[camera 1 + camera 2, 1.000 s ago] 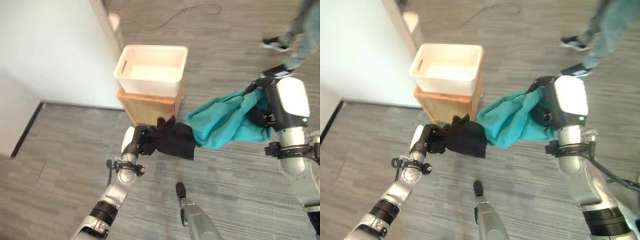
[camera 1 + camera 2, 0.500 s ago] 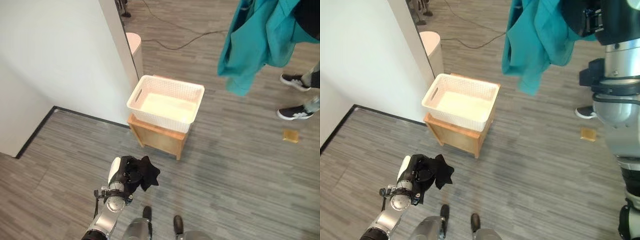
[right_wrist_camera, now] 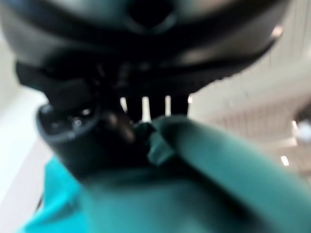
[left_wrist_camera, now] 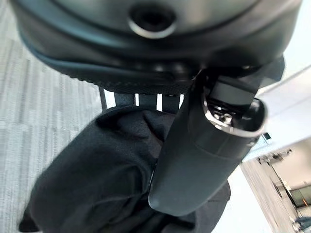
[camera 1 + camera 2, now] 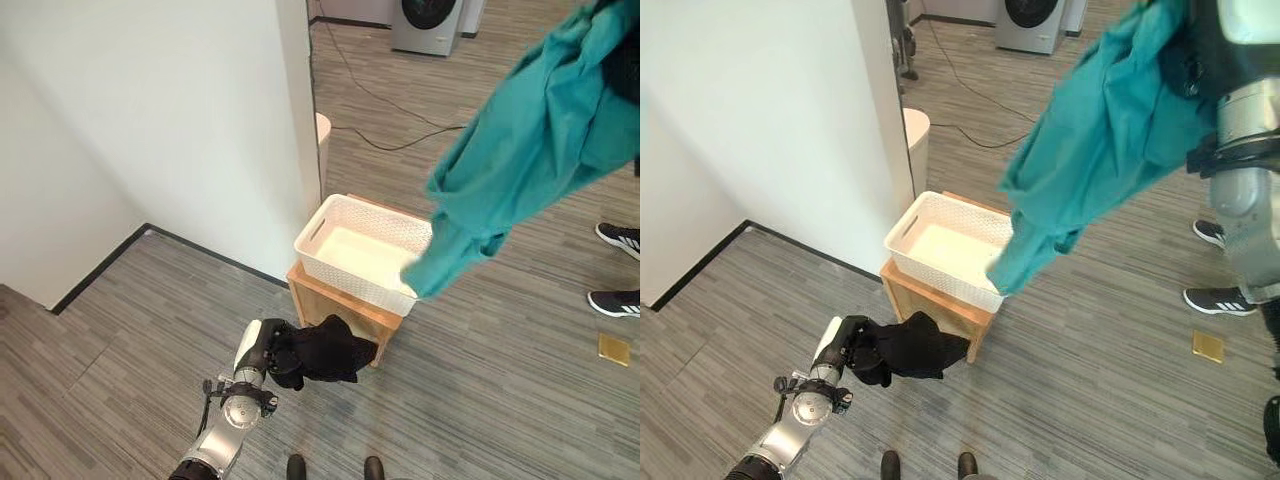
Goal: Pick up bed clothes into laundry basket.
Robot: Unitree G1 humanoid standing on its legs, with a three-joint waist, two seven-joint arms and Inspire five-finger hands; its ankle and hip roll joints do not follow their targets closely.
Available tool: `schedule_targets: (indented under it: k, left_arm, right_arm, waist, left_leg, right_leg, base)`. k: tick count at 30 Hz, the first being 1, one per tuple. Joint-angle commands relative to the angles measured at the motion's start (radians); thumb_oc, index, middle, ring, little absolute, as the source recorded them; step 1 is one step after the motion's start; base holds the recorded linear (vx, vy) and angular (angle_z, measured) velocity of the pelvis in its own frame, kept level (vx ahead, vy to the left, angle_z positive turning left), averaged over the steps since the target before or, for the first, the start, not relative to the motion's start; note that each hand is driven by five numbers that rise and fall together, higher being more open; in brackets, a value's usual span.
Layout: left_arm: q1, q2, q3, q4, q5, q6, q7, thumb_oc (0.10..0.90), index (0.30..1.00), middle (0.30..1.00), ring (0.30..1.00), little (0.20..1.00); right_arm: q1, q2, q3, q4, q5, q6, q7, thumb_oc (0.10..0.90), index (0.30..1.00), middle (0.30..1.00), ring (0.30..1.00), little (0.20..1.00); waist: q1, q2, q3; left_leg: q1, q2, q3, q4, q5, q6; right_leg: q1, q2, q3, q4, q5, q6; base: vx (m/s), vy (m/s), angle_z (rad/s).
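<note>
A teal cloth hangs high at the right, with my right hand shut on its top. Its lower end dangles at the right rim of the white laundry basket. The basket stands empty on a low wooden stool. Low at the front, my left hand is shut on a black cloth just in front of the stool. In the left wrist view the thumb presses the black cloth against the fingers.
A white wall with a corner stands left of the basket, and a round white bin stands behind the corner. A person's shoes and a small yellow item are on the floor at the right. A washing machine is at the back.
The camera has tilted up, so the whole scene has shifted. The teal cloth has been lifted up so that its end hangs at the basket's rim. My left hand still holds the black cloth.
</note>
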Motion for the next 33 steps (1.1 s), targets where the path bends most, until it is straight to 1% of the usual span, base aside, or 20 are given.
schedule_targets:
  k: [1, 3, 4, 6, 9, 13, 17, 19, 23, 24, 27, 28, 31, 33]
  left_arm:
    - [-0.042, 0.038, -0.014, -0.067, -0.012, -0.1, 0.002, 0.4, 0.3, 0.3, 0.3, 0.3]
    - [-0.038, 0.037, -0.021, -0.059, -0.015, -0.1, -0.003, 0.4, 0.3, 0.3, 0.3, 0.3]
    - [-0.033, 0.038, -0.025, -0.058, -0.025, -0.1, -0.008, 0.4, 0.3, 0.3, 0.3, 0.3]
    - [-0.032, 0.037, -0.026, -0.059, -0.027, -0.1, -0.01, 0.4, 0.3, 0.3, 0.3, 0.3]
    - [-0.027, 0.03, -0.03, -0.048, -0.031, -0.1, -0.018, 0.4, 0.3, 0.3, 0.3, 0.3]
    - [-0.022, 0.025, -0.038, -0.026, -0.034, -0.101, -0.023, 0.4, 0.3, 0.3, 0.3, 0.3]
    - [-0.013, 0.024, -0.039, -0.021, -0.038, -0.104, -0.027, 0.4, 0.3, 0.3, 0.3, 0.3]
    - [0.0, 0.021, -0.034, -0.007, -0.046, -0.107, -0.035, 0.4, 0.3, 0.3, 0.3, 0.3]
    - [0.004, 0.024, -0.033, 0.011, -0.061, -0.111, -0.029, 0.4, 0.3, 0.3, 0.3, 0.3]
    - [0.004, 0.024, -0.032, 0.011, -0.061, -0.112, -0.029, 0.4, 0.3, 0.3, 0.3, 0.3]
    - [0.007, 0.027, -0.028, 0.017, -0.081, -0.117, -0.021, 0.4, 0.3, 0.3, 0.3, 0.3]
    - [0.007, 0.02, -0.029, 0.033, -0.085, -0.117, -0.017, 0.4, 0.3, 0.3, 0.3, 0.3]
    - [-0.019, 0.007, -0.036, 0.068, -0.095, -0.118, -0.002, 0.4, 0.3, 0.3, 0.3, 0.3]
    - [-0.028, 0.004, -0.04, 0.076, -0.097, -0.121, -0.001, 0.4, 0.3, 0.3, 0.3, 0.3]
  right_arm:
    - [-0.183, 0.019, -0.004, -0.016, 0.005, 0.003, -0.017, 0.4, 0.3, 0.3, 0.3, 0.3]
    - [-0.208, 0.045, 0.034, 0.012, -0.013, 0.008, -0.005, 0.4, 0.3, 0.3, 0.3, 0.3]
    - [-0.241, 0.062, 0.068, 0.053, -0.022, 0.021, -0.002, 0.4, 0.3, 0.3, 0.3, 0.3]
    - [-0.264, 0.074, 0.085, 0.077, -0.017, 0.02, -0.009, 0.4, 0.3, 0.3, 0.3, 0.3]
    - [-0.266, 0.1, 0.072, 0.101, -0.001, 0.028, -0.021, 0.4, 0.3, 0.3, 0.3, 0.3]
    - [-0.29, 0.102, 0.084, 0.136, -0.017, 0.038, -0.028, 0.4, 0.3, 0.3, 0.3, 0.3]
    - [-0.346, 0.102, 0.131, 0.195, -0.028, 0.045, -0.041, 0.4, 0.3, 0.3, 0.3, 0.3]
    - [-0.361, 0.086, 0.152, 0.219, -0.052, 0.054, -0.041, 0.4, 0.3, 0.3, 0.3, 0.3]
    - [-0.37, 0.106, 0.173, 0.286, -0.054, 0.06, -0.05, 0.4, 0.3, 0.3, 0.3, 0.3]
    - [-0.372, 0.107, 0.175, 0.287, -0.054, 0.06, -0.05, 0.4, 0.3, 0.3, 0.3, 0.3]
    - [-0.417, 0.131, 0.224, 0.371, -0.05, 0.066, -0.054, 0.4, 0.3, 0.3, 0.3, 0.3]
    - [-0.428, 0.138, 0.226, 0.391, -0.039, 0.066, -0.065, 0.4, 0.3, 0.3, 0.3, 0.3]
    - [-0.471, 0.151, 0.225, 0.406, -0.012, 0.074, -0.094, 0.4, 0.3, 0.3, 0.3, 0.3]
    - [-0.511, 0.143, 0.229, 0.415, -0.004, 0.077, -0.112, 0.4, 0.3, 0.3, 0.3, 0.3]
  waist:
    - [0.05, -0.057, -0.096]
    - [0.057, -0.06, -0.094]
    - [0.065, -0.064, -0.092]
    - [0.065, -0.062, -0.09]
    - [0.071, -0.063, -0.083]
    - [0.08, -0.066, -0.08]
    - [0.089, -0.069, -0.077]
    - [0.095, -0.069, -0.065]
    - [0.109, -0.07, -0.04]
    - [0.109, -0.07, -0.042]
    - [0.129, -0.08, -0.025]
    - [0.133, -0.081, -0.022]
    - [0.148, -0.087, 0.002]
    - [0.167, -0.093, 0.012]
  left_leg:
    - [-0.001, -0.006, 0.016, 0.002, -0.136, -0.004]
    - [-0.007, -0.007, 0.012, 0.002, -0.136, -0.003]
    - [-0.013, -0.008, 0.01, 0.002, -0.134, -0.004]
    - [-0.017, -0.01, 0.009, 0.002, -0.133, -0.004]
    - [-0.031, -0.013, 0.002, 0.002, -0.13, -0.005]
    - [-0.049, -0.016, -0.007, 0.002, -0.126, -0.006]
    - [-0.063, -0.018, -0.006, 0.002, -0.122, -0.007]
    - [-0.089, -0.02, -0.008, 0.002, -0.117, -0.007]
    - [-0.14, -0.025, -0.01, 0.002, -0.105, -0.004]
    - [-0.142, -0.025, -0.01, 0.002, -0.105, -0.004]
    - [-0.194, -0.027, -0.004, 0.002, -0.094, -0.004]
    - [-0.206, -0.027, -0.004, 0.002, -0.09, -0.004]
    - [-0.236, -0.031, -0.017, 0.002, -0.082, -0.004]
    - [-0.241, -0.037, -0.033, 0.002, -0.082, -0.002]
  right_leg:
    - [-0.038, -0.034, 0.024, 0.032, -0.058, 0.098]
    - [-0.037, -0.035, 0.024, 0.028, -0.056, 0.098]
    - [-0.04, -0.035, 0.022, 0.026, -0.056, 0.098]
    - [-0.043, -0.035, 0.02, 0.025, -0.055, 0.098]
    - [-0.048, -0.037, 0.01, 0.015, -0.05, 0.102]
    - [-0.057, -0.044, 0.002, 0.007, -0.045, 0.107]
    - [-0.068, -0.046, -0.001, 0.004, -0.043, 0.113]
    - [-0.092, -0.05, -0.002, 0.003, -0.037, 0.117]
    - [-0.147, -0.048, 0.006, 0.003, -0.026, 0.121]
    - [-0.148, -0.048, 0.007, 0.003, -0.025, 0.121]
    - [-0.203, -0.044, 0.009, 0.003, -0.015, 0.126]
    - [-0.214, -0.044, 0.008, 0.003, -0.014, 0.127]
    - [-0.233, -0.045, 0.001, 0.003, -0.018, 0.127]
    - [-0.226, -0.049, -0.007, 0.003, -0.023, 0.129]
  base:
    - [0.09, 0.014, 0.08]
    - [0.09, 0.014, 0.11]
    - [0.06, 0.012, 0.11]
    - [0.05, 0.012, 0.08]
    - [0.05, 0.0, 0.13]
    - [0.06, 0.005, 0.15]
    - [0.04, 0.008, 0.04]
    - [0.05, 0.015, 0.06]
    - [-0.03, 0.014, 0.03]
    - [-0.04, 0.019, 0.0]
    - [0.0, 0.042, -0.01]
    - [0.02, 0.076, -0.09]
    - [0.0, 0.06, 0.0]
    - [0.03, 0.047, 0.23]
